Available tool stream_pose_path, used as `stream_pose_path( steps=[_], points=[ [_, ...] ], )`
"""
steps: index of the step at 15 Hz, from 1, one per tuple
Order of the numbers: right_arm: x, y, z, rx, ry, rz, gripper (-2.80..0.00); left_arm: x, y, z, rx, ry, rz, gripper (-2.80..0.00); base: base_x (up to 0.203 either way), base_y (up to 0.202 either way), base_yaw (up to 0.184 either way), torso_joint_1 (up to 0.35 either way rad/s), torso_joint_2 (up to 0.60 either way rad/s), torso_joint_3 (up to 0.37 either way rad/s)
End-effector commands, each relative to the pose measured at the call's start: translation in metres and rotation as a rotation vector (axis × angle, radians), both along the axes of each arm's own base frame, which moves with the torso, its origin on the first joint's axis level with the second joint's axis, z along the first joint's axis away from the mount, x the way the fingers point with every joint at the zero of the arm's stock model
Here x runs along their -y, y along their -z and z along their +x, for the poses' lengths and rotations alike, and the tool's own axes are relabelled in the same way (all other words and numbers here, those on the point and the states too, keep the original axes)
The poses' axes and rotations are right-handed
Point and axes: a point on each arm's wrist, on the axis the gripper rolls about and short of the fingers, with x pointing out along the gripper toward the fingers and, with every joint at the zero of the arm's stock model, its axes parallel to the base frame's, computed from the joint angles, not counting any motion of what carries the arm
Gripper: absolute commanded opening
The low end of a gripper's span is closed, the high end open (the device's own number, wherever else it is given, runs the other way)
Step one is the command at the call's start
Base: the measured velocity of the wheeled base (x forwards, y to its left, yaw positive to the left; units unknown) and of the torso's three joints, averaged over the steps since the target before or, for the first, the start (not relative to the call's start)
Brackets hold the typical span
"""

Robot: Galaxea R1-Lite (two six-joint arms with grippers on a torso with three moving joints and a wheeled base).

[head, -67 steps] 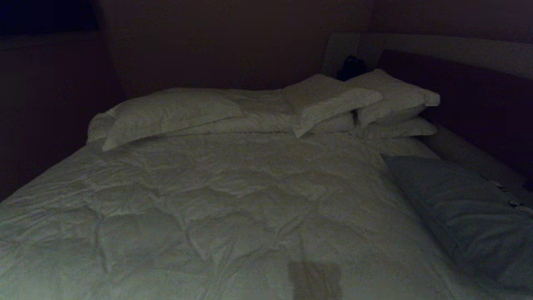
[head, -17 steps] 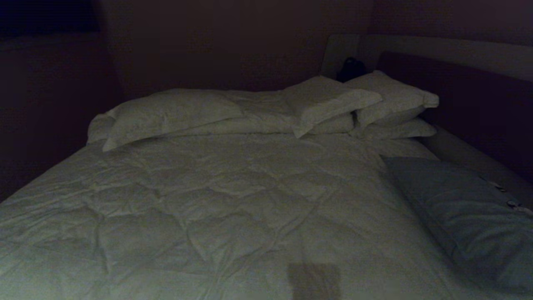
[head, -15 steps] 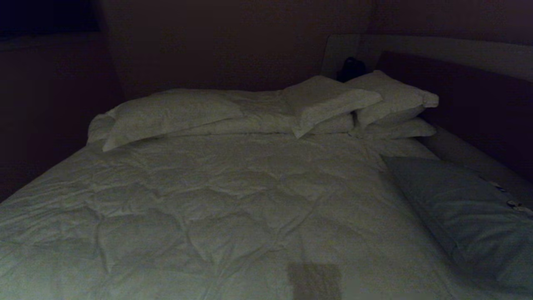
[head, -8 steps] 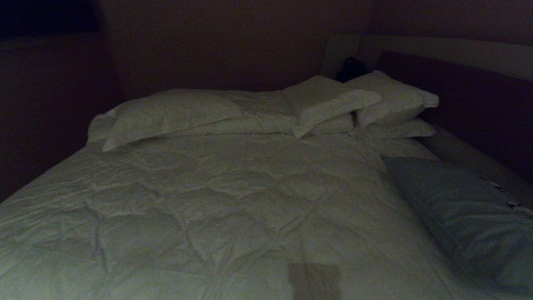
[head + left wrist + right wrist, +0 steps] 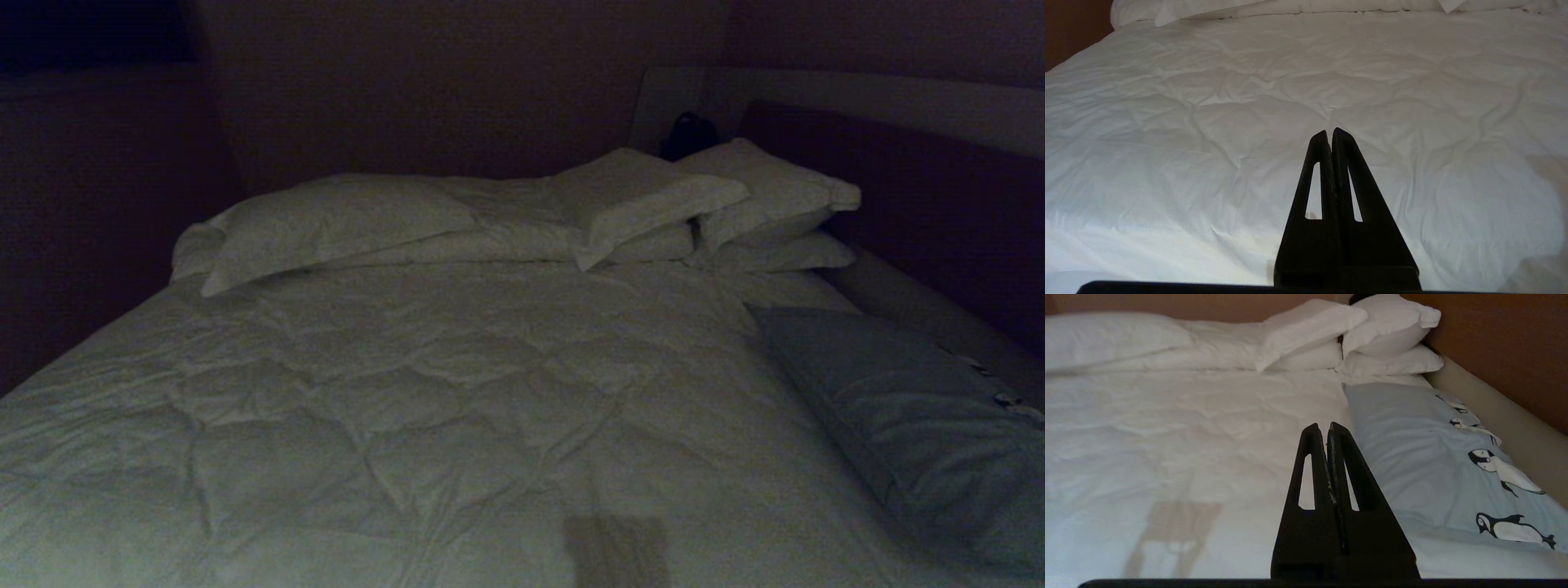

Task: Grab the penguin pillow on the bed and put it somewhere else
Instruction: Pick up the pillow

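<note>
Quilted duvet [image 5: 424,392] — wrinkled matt cloth, softly puffed.

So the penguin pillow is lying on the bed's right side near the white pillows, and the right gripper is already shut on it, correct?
Not quite. The right gripper is shut, but on nothing: the right wrist view shows its closed fingers apart from the penguin pillow, which lies untouched. The rest holds: the pillow lies on the right side of the bed, near the white pillows.

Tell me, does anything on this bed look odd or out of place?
Only the penguin pillow: it lies lengthwise along the bed's right edge, apart from the white pillows piled unevenly at the headboard.
</note>
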Motion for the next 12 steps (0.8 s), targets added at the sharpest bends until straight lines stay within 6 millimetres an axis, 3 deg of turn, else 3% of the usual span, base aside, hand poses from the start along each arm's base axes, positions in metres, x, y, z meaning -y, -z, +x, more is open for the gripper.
stream_pose_path(
  steps=[1, 8, 12],
  points=[
    [0.000, 0.002, 0.011, 0.139, 0.005, -0.013, -2.80, 0.000, 0.000, 0.000, 0.000, 0.000, -0.001, -2.80, 0.000, 0.000, 0.000, 0.000, 0.00, 0.000],
    [-0.001, 0.055, 0.038, -0.033, -0.007, -0.021, -2.80, 0.000, 0.000, 0.000, 0.000, 0.000, -0.001, -2.80, 0.000, 0.000, 0.000, 0.000, 0.00, 0.000],
    [-0.001, 0.073, 0.044, -0.107, -0.002, -0.049, -2.80, 0.000, 0.000, 0.000, 0.000, 0.000, -0.001, -2.80, 0.000, 0.000, 0.000, 0.000, 0.00, 0.000]
  ],
)
